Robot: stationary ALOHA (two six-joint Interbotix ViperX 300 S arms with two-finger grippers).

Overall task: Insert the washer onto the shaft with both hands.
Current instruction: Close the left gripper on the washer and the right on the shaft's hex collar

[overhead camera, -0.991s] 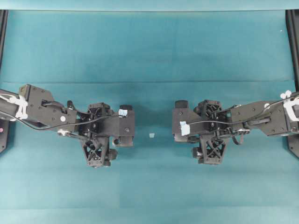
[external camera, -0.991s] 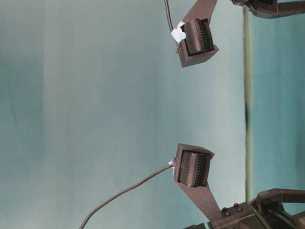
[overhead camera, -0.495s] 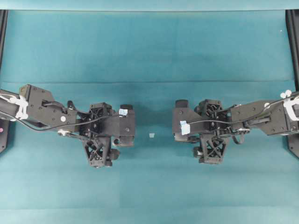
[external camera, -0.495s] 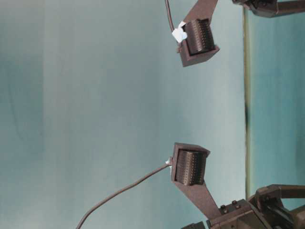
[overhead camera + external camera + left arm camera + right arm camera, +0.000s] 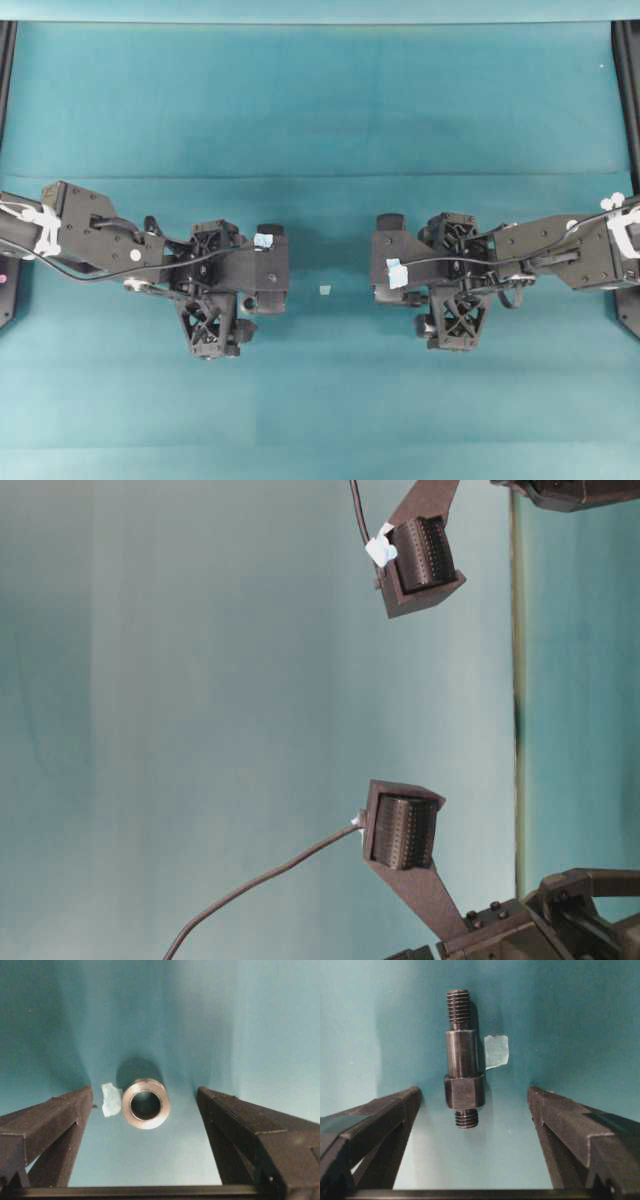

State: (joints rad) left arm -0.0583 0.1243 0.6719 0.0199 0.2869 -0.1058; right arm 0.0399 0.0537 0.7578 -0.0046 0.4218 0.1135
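The washer point(image 5: 145, 1103) lay on the teal desk point(image 5: 240, 1020) between the spread fingers point(image 5: 55, 1120) of the left gripper point(image 5: 145, 1110), touching neither, its dark hole turned toward the camera; a pale tape scrap point(image 5: 111, 1099) sat just beside it on the side of the left-hand finger. The shaft point(image 5: 462, 1060) lay lengthwise between the wide-apart fingers point(image 5: 380, 1120) of the right gripper point(image 5: 472, 1110), clear of both, its thick collar nearer the fingers and a threaded end pointing away; a second pale scrap point(image 5: 497, 1051) sat against its far half. Both pairs of fingers stood wide and held nothing. From overhead, the left gripper point(image 5: 262, 270) and right gripper point(image 5: 392, 268) faced each other, and the washer could be made out there as a small ring beside the left one's black body, and part of the shaft beside the right one's; only a tiny pale scrap point(image 5: 324, 290) showed between them. The table-level view caught only the ribbed wrist-camera housings, their brackets and cables, and bits of the arms, with the parts out of sight.
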